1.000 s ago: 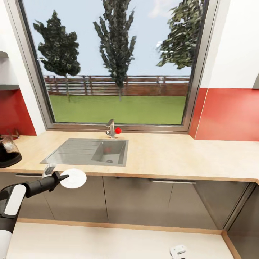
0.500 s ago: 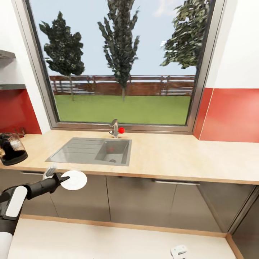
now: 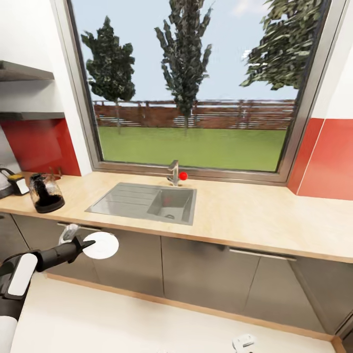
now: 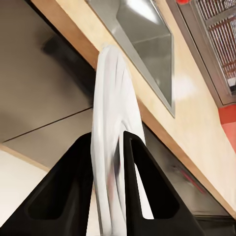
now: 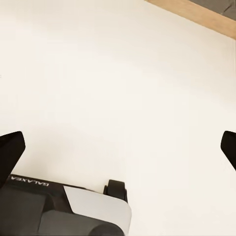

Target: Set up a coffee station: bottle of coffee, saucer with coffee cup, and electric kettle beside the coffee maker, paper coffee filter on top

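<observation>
Since the earlier frames my head camera has swung leftward, so the steel sink [image 3: 147, 202] now sits nearer the middle of the head view and the shelves [image 3: 24, 93] on the wall have come into sight; the things themselves have not shifted on the surface. Landmark: the sink, set into the light-wood kitchen countertop [image 3: 245, 215].

Far to the left of the sink, at the frame edge, stands an object with a black loop handle and a yellow patch [image 3: 12, 182]; I cannot tell what it is. Just beside it, still well left of the sink, the electric kettle [image 3: 45, 193] stands upright on the surface, brownish and translucent on a black base.

Below and left of the sink, in front of the dark cabinet doors [image 3: 196, 269], my left hand [image 3: 87, 244] pinches the saucer [image 3: 101, 244] by its rim. In the left wrist view the two black fingers [image 4: 142, 187] press against either face of the white saucer [image 4: 110, 123], held edge-on beneath the surface's front edge.

Behind the sink, the tap [image 3: 173, 172] carries a red knob [image 3: 183, 175] under the window [image 3: 196, 83].

Well right of the sink and low, part of my right hand [image 3: 243, 342] shows over the pale floor [image 3: 122, 323]; its fingertips [image 5: 11, 150] stand spread wide apart.
</observation>
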Controlling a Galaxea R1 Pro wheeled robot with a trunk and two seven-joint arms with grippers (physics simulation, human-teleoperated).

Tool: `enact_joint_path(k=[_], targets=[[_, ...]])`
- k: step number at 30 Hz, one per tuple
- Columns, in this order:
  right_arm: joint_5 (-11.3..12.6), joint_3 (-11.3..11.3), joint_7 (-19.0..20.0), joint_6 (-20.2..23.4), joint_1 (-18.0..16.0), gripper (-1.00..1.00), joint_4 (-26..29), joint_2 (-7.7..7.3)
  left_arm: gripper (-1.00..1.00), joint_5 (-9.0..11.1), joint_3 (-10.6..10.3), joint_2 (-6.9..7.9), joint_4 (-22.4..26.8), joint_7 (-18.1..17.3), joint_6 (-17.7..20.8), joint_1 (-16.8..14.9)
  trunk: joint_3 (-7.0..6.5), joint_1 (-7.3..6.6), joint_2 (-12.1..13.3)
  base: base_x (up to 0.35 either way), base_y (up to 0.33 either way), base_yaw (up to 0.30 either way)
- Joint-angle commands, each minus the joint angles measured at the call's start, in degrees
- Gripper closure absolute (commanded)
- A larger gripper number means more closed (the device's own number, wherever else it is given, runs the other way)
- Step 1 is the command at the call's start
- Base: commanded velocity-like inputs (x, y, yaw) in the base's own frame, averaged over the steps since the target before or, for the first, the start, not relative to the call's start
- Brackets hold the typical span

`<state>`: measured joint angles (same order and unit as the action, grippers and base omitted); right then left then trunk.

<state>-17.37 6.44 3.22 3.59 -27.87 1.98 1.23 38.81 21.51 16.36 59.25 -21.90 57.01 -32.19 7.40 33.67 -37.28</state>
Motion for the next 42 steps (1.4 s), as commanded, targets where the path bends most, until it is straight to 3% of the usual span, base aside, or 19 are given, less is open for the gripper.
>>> enact_joint_path(k=[1,10,42], targets=[[-0.56,0.46,0.20,0.37,0.00,-1.00,0.15,0.00,1.00,-0.40,0.05,-0.02,0.03,-0.40,0.27,-0.07,0.15,0.02,-0.08,0.000,0.000,0.246],[-0.56,0.47,0.20,0.37,0.00,-1.00,0.10,0.01,1.00,-0.28,-0.11,0.08,0.08,-0.42,0.44,-0.07,0.22,-0.42,0.72,0.000,0.000,0.246],[-0.65,0.45,0.12,0.37,0.01,-1.00,0.04,0.01,1.00,-0.41,0.01,0.25,0.00,-0.41,0.57,-0.07,-5.42,-7.45,13.56,0.000,0.000,0.276]])
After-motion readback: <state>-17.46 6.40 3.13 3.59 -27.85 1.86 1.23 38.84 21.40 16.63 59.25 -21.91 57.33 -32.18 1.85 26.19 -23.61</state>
